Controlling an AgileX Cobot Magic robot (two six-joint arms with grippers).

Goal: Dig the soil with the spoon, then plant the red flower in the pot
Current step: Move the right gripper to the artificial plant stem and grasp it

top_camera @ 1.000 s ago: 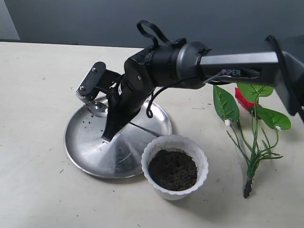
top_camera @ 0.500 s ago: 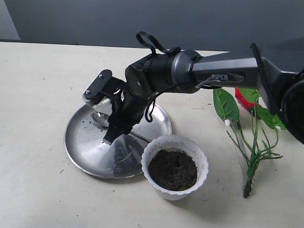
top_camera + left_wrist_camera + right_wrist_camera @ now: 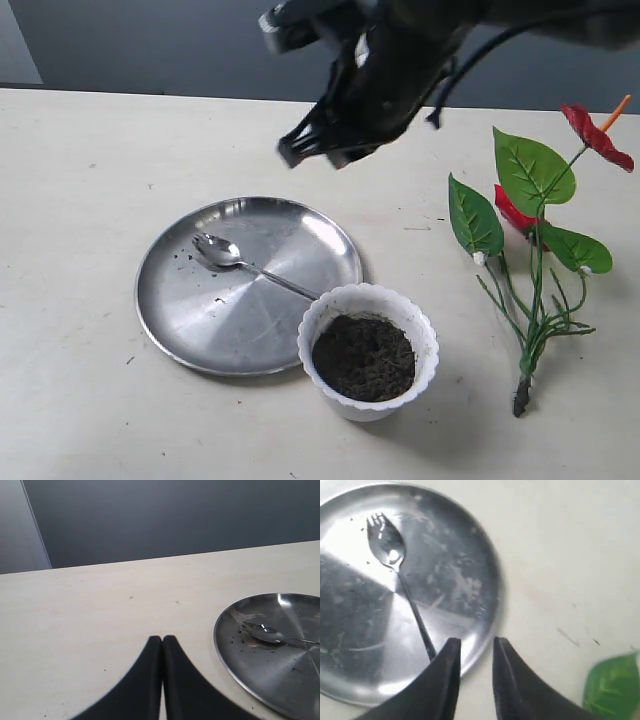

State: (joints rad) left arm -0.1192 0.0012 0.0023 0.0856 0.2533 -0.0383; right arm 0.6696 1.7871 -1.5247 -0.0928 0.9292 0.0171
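Red artificial flower point(image 3: 540, 215) with thin green stems lies on the tabletop point(image 3: 80, 400) beside my raised right claw point(image 3: 325, 150); light and floppy, best pinched low on the stems. White scalloped plastic pot point(image 3: 368, 350) below holds dark crumbly soil point(image 3: 363, 357). Left wrist: my left claw point(image 3: 162, 642) is closed, empty. Right wrist: my right claw point(image 3: 472, 652), slightly parted and empty, hangs over the small silver spoon point(image 3: 400, 580) on the round steel plate point(image 3: 465, 580).

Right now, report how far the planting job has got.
Digging looks finished: the spoon lies on the steel plate among soil crumbs. The right gripper is empty, raised above the plate. Left: the red flower lies on the table beside the pot, unplanted; the soil holds nothing.
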